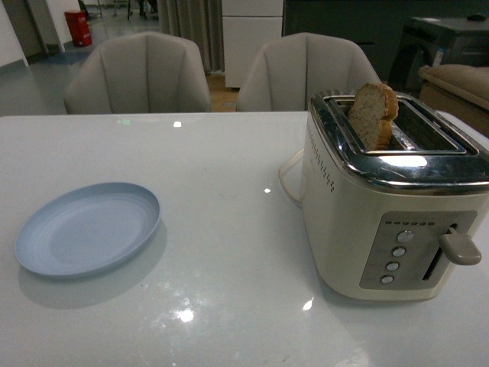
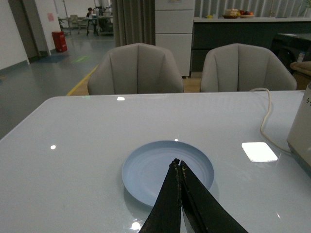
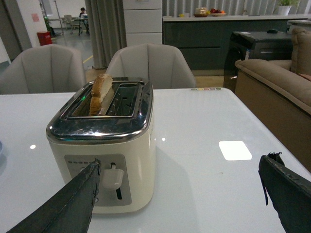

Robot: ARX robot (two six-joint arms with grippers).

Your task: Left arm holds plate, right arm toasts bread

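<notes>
Take the toaster as your landmark: the plate lies flat on the white table well to its left, and the bread stands upright in the toaster's left slot, its rounded top poking above the chrome. Your left gripper hovers high over the plate's near rim with its dark fingers pressed together and nothing between them; your right gripper faces the toaster's lever side with its fingers spread wide and empty. Expect the plate to be light, stiff and slick, so pinch its raised rim rather than the shallow bowl, and mind it sliding on the glossy tabletop. The bread looks soft and crumbly; take it by the exposed crust with a gentle squeeze, since only that part shows above the slot. The lever sits on the toaster's front face beside a column of buttons. A cord trails off behind the toaster. Beyond the table stand two grey chairs, then a dark counter and an open hall.
</notes>
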